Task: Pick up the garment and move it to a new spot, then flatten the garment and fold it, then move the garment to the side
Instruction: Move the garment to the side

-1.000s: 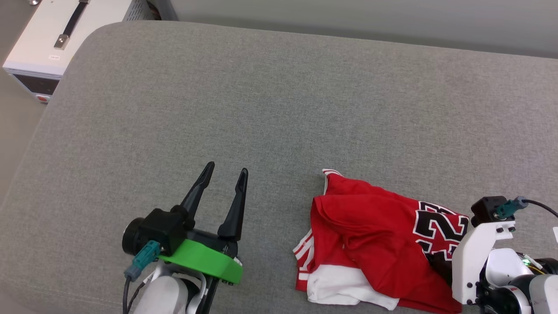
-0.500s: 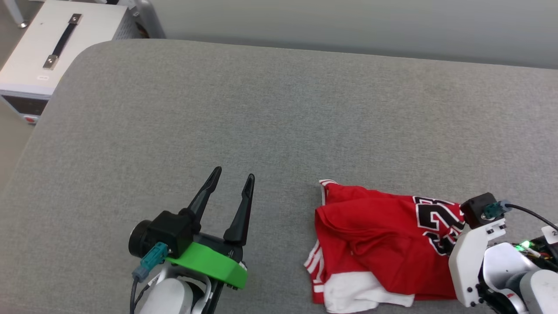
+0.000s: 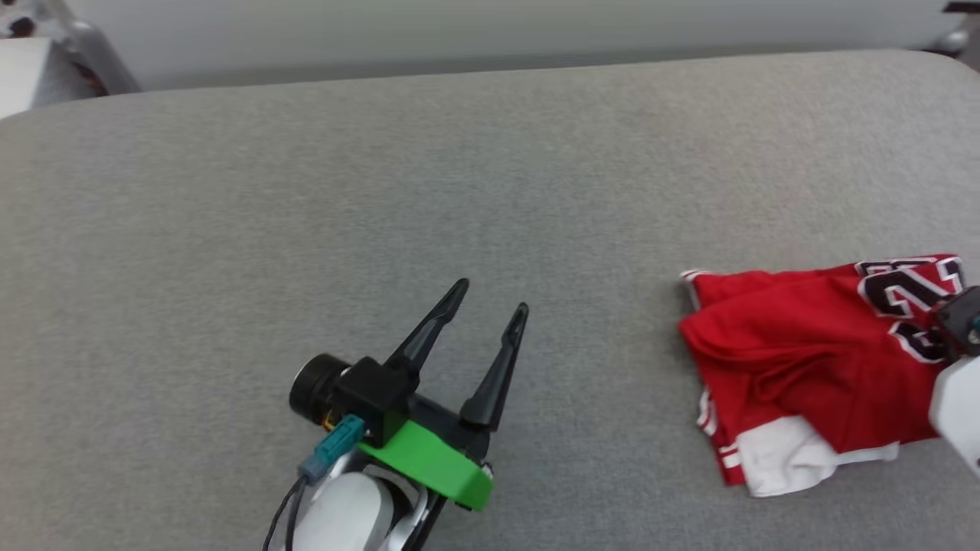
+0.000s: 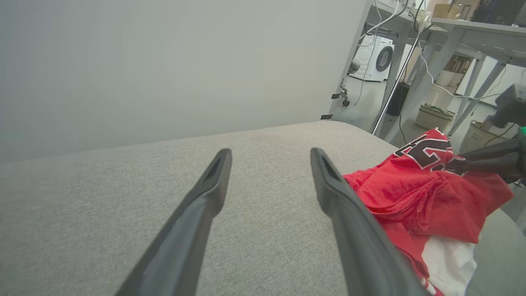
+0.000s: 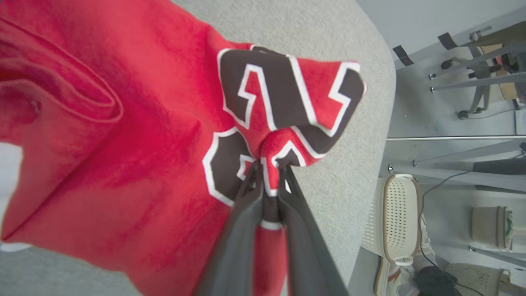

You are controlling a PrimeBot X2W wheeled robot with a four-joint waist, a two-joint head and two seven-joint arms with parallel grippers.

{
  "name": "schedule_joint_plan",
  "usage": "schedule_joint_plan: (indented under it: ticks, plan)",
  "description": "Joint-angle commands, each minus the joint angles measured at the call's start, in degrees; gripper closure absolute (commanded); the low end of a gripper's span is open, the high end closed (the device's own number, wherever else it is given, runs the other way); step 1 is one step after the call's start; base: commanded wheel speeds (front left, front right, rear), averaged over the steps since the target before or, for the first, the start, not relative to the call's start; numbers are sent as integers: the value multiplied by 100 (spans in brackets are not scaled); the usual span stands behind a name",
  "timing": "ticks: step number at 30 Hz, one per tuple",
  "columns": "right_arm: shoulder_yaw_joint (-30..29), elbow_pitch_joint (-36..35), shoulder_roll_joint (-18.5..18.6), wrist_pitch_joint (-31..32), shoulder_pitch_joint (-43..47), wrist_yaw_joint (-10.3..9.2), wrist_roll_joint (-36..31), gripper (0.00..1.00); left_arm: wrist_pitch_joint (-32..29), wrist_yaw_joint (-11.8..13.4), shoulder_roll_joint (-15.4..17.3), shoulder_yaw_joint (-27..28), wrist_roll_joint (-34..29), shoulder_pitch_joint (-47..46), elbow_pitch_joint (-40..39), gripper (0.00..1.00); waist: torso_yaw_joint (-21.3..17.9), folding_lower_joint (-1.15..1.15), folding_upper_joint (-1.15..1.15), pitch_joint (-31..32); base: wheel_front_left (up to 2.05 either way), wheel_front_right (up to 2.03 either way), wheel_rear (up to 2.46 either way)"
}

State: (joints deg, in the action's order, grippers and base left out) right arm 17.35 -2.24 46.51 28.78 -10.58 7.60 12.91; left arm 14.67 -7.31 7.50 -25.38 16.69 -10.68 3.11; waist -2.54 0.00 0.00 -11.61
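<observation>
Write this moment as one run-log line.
right hand: shut on shirt lettering | left hand: open, empty | shirt: crumpled on grey cushion

Your head camera looks steeply down on the grey cushion (image 3: 459,191) from well above, with the red jersey (image 3: 804,360) at the view's right edge. Your left wrist camera sits low, left of the jersey, facing along the left gripper (image 4: 271,154) toward a pale wall (image 4: 164,61). Your right wrist camera hangs close over the jersey's lettering, looking along the right gripper (image 5: 269,166). All three views share the jersey and the cushion.
</observation>
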Motion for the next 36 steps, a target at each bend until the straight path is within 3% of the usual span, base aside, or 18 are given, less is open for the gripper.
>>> schedule_joint_plan:
  ticks: [1,8,16,35,36]
  plan:
    - [25,91,147,-130,-125,-11,-54,100,33,-18,60,-65,-48,-159,11,0,-547,0,0,-500,0,0,0]
    - [-192,847,452,-837,-492,-11,-177,100,33,-18,237,-525,-157,-686,51,0,-1084,0,0,-1181,0,0,0]
    - [-710,1940,128,-1759,-1338,-11,-636,100,33,-18,445,-715,-295,-1240,-105,0,-1407,0,0,-1897,0,0,0]
    - [-1621,3671,-379,-2424,-2593,-11,-1742,100,33,-18,484,-749,-419,-1574,-405,0,-1067,0,0,-2303,0,0,0]
    - [-1670,3714,-412,-2408,-2604,-11,-1797,65,33,-18,469,-748,-411,-1562,-397,0,-1048,0,0,-2270,0,0,0]
